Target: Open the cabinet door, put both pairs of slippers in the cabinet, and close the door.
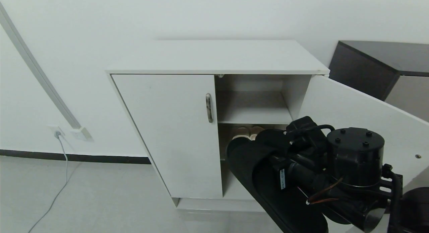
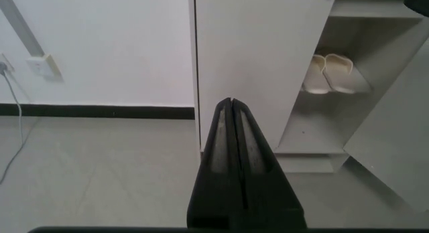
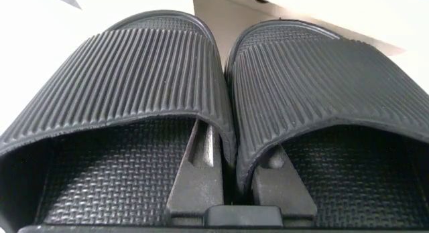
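**Second pair at the open cabinet**

Clamped in the right gripper (image 3: 236,159), inner side walls pinched together: the black slippers (image 3: 161,79), held just in front of the cabinet (image 1: 214,57), before its open right half. Right door (image 1: 362,115) swung wide, left door (image 1: 167,132) shut. Lying inside, on the shelf below the top one: the beige slippers (image 1: 247,132). Left gripper (image 2: 232,106) pressed shut on nothing, above the floor, facing the left door.

Judged step: loading the second pair. Next, probably: easing forward past the shelf edge, setting down beside the beige pair or on the bottom board, releasing, backing out, then shutting the door.

No legible writing; small white label on the right arm too small to read.
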### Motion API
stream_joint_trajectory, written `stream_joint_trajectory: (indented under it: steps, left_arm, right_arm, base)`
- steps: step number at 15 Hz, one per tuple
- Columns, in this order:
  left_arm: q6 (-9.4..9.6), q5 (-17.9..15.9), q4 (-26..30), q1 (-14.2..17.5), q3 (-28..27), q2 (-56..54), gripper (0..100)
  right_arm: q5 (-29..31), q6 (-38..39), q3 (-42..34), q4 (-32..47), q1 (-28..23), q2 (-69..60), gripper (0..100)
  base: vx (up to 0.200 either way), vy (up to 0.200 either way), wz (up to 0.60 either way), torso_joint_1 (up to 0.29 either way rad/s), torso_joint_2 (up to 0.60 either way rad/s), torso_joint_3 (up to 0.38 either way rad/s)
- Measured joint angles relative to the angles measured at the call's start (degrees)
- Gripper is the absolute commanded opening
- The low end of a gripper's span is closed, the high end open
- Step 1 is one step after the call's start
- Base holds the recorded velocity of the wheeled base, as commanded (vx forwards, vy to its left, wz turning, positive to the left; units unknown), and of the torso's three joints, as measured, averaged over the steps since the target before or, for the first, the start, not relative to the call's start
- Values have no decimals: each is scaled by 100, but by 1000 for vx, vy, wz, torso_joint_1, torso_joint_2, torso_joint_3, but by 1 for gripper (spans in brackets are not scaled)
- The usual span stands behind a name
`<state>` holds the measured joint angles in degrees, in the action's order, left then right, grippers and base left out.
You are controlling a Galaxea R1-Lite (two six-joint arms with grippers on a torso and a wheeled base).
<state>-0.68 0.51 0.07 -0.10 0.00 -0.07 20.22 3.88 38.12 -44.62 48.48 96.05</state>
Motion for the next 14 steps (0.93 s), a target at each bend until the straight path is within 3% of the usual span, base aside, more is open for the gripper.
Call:
stream_joint_trajectory:
  steps: [10,14]
  left_arm:
    - [0,0,-2,2,0,0,0]
    - [0,0,0,0,0,0,0]
  right_arm:
    - [22,-185,-166,-361,33,76,0]
    - [68,-276,-177,-457,11,124,0]
  base:
    - [0,0,0,-82,454,370]
    - [0,0,0,-5,155,152]
